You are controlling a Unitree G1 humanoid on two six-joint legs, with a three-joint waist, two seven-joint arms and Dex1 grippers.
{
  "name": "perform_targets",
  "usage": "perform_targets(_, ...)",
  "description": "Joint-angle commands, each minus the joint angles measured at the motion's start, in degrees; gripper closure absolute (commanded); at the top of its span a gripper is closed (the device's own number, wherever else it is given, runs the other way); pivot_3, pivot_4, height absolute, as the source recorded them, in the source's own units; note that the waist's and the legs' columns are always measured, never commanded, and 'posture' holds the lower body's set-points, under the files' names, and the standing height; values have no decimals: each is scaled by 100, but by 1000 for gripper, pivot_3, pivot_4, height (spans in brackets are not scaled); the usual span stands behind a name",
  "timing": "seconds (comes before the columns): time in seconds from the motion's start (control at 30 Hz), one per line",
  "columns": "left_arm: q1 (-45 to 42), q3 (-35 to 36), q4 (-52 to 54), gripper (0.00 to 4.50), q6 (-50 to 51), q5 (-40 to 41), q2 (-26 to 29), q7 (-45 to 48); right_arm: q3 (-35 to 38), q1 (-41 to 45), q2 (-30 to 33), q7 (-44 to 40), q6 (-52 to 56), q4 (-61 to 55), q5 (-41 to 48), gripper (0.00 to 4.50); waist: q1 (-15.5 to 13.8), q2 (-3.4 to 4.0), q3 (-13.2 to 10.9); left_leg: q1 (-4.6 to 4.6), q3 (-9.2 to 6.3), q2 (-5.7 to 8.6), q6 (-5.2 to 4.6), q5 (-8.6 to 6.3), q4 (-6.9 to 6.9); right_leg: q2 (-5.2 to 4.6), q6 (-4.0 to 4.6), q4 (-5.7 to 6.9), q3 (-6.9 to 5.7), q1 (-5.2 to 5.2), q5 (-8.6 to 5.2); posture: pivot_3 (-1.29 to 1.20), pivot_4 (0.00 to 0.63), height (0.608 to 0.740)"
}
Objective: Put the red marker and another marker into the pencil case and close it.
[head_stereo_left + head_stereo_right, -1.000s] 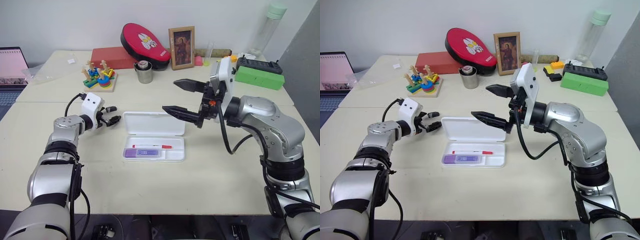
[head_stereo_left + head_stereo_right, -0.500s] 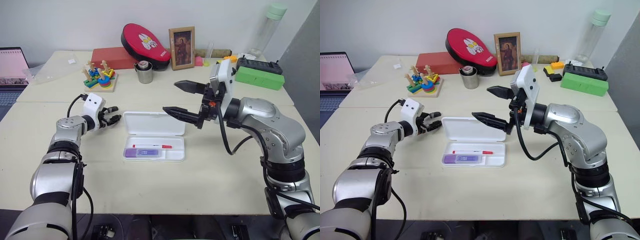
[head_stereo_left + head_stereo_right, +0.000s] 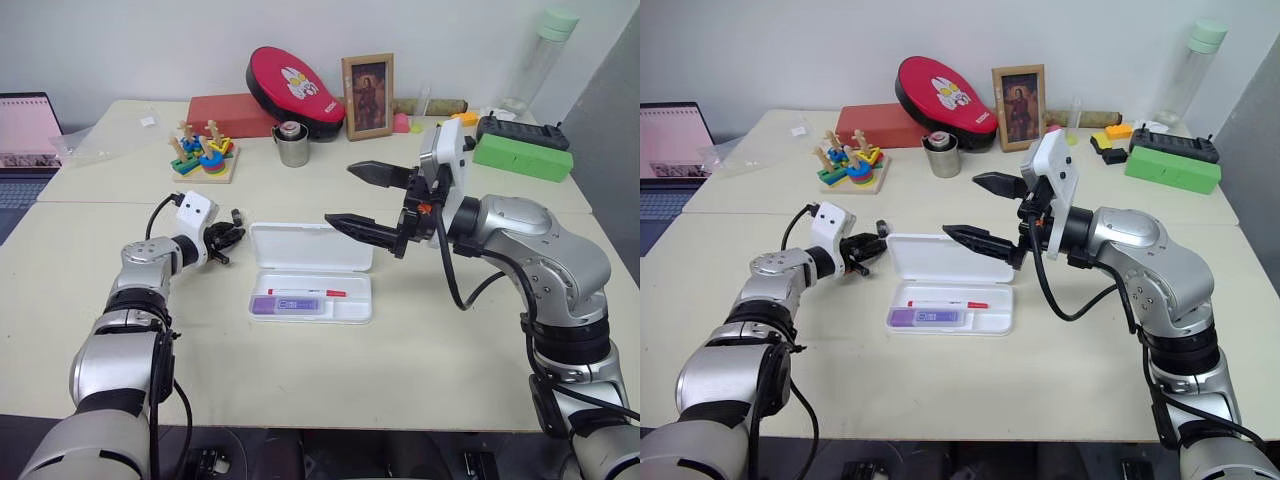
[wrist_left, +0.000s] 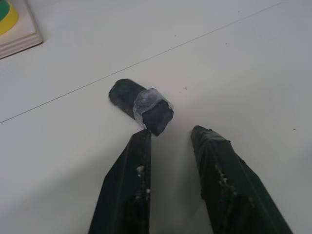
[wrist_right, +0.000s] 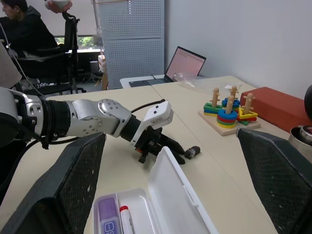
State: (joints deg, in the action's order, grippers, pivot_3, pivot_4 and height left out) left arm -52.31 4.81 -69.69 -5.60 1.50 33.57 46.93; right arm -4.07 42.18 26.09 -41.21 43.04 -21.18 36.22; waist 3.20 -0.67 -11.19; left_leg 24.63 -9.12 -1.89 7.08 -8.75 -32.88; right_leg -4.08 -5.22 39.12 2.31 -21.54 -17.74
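- Left gripper (image 3: 232,240) has shifted closer to the pencil case (image 3: 311,273) since a sec ago; fingers were spread then, now drawn nearly together w/ only a narrow gap, holding nothing.
- Right gripper (image 3: 362,198) unchanged: hangs above the case's far right corner, fingers wide apart, empty, pointing toward the robot's left.
- Pencil case is the landmark: open, mid-table, white lid (image 3: 940,250) lying back on the far side, tray on the near side.
- Red marker (image 3: 305,292) lies in the tray, lengthwise, along the far part of the tray.
- Purple highlighter (image 3: 286,305) also in the tray, just nearer than the red marker, toward the case's left end.
- Small black stubby object (image 4: 141,105) on the table left of the case, just past the left fingertips (image 4: 143,138); one tip sits right at its edge, contact can't tell.
- Wooden stacking toy (image 3: 203,154) far-left of the case, well apart.
- Metal cup (image 3: 291,143) beyond the case; red flat box (image 3: 230,113), red oval pouch (image 3: 293,84) and framed picture (image 3: 367,82) further back.
- Green box (image 3: 521,156) far-right of the case.
- Laptop (image 3: 675,142) far off left of the case.
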Motion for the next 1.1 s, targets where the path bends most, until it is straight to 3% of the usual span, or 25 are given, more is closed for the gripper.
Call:
perform_targets(0.03, 39, -7, 10, 3842, 40, -86, 6, -258, 101, 17, -2, -3, -101, -173, 48, 0, 1, 0, 0, -1, 0, 0, 0, 0, 0, 0, 0, 1, 0, 1, 0, 0, 150, 740)
perform_targets(0.13, 2, 56, 58, 3842, 136, -21, 49, -301, 97, -5, 6, 8, -102, -188, 33, 0, 10, 0, 0, -6, 0, 0, 0, 1, -1, 0, 0, 8, 0, 2, 0, 0, 150, 740)
perform_targets(0.23, 3, 201, 180, 3429, 261, 149, 48, -313, 101, -28, 7, 30, -99, -216, 29, 0, 10, 0, 0, -9, 0, 0, -1, 1, -1, 0, 0, 11, 1, 3, 0, 0, 150, 740)
perform_targets(0.47, 347, 582, 1133, 2062, 756, 586, 21, -528, 139, -88, 67, 42, -64, -311, 55, 0, 15, 0, 0, -8, 1, 0, -1, 1, 2, 0, 0, 4, 2, 2, 0, 0, 150, 740)
perform_targets(0.73, 548, 785, 1910, 626, 1351, 727, -494, -1627, 74, -35, 59, -67, -138, -162, 18, 0, 1, -1, 1, -7, 0, 0, 0, 1, -1, 0, 0, 3, 1, 7, 1, 0, 150, 740)
perform_targets(1.1, 251, 884, 1315, 539, 1439, 766, -1235, -2626, 37, 94, 31, -202, -184, -1, -50, 0, 6, -1, 2, -9, -2, 1, 0, 1, -2, 0, -1, 1, -1, 10, 1, 0, 150, 740)
